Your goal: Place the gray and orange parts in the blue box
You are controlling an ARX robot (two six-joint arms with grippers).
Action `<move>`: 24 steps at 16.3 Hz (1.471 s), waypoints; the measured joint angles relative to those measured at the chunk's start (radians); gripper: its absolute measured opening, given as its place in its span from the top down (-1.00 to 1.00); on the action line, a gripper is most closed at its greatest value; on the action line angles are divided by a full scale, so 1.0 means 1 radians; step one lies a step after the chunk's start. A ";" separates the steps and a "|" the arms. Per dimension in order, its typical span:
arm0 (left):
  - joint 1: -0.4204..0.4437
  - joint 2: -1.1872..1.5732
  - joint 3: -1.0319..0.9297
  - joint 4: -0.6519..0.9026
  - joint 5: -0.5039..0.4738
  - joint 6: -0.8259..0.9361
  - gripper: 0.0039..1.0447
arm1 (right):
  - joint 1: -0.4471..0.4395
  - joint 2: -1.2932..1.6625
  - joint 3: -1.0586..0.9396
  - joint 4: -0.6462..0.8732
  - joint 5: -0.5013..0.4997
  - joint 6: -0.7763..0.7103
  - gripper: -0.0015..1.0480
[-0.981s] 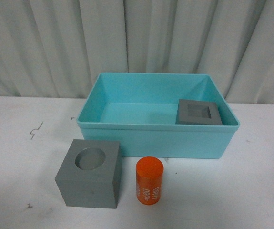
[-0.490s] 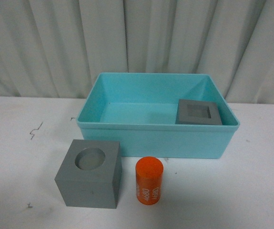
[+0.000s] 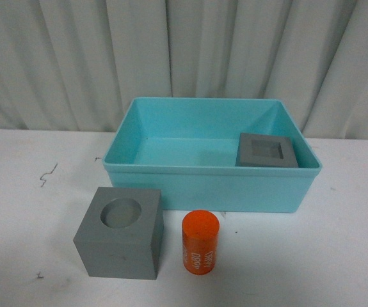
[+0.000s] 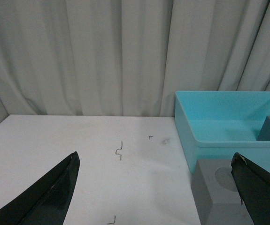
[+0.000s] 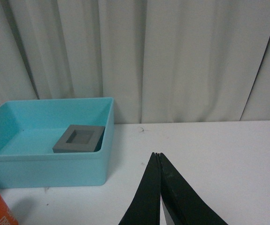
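The blue box (image 3: 209,185) sits open-topped at the back of the white counter (image 3: 30,192), and its near wall stands between the two loose parts and its floor, so a part carried too low would likely strike the rim and drop outside. The gray cube with a round recess (image 3: 121,233) rests on the counter in front of the box's left end. It looks wide for a grip, so fingers that close off-center could let it twist or slip. The gray cube with a square recess (image 3: 267,151) already lies inside the box against its right wall, and a part released above it could land on it and tip. The orange cylinder (image 3: 200,242) stands upright just beside the round-recess cube without touching it. Reaching for either may knock the cylinder over, and once on its side it could roll away. Your left fingers (image 4: 55,192) are spread wide and hold nothing, with the round-recess cube near one tip. Your right fingers (image 5: 172,197) are pressed together and empty, so you must spread them before any grasp. A pale pleated curtain (image 3: 184,51) hangs behind everything, and small dark marks dot the counter.
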 joint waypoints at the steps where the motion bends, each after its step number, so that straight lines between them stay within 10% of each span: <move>1: 0.000 0.000 0.000 0.000 0.000 0.000 -0.88 | 0.000 -0.008 0.000 -0.009 0.000 0.000 0.96; 17: 0.000 0.000 0.000 0.000 0.000 0.000 -0.88 | 0.000 -0.336 0.000 -0.347 -0.001 0.000 0.94; 24: -0.010 0.023 0.030 -0.106 -0.015 -0.025 -0.88 | 0.000 -0.338 0.000 -0.343 -0.002 0.000 -0.68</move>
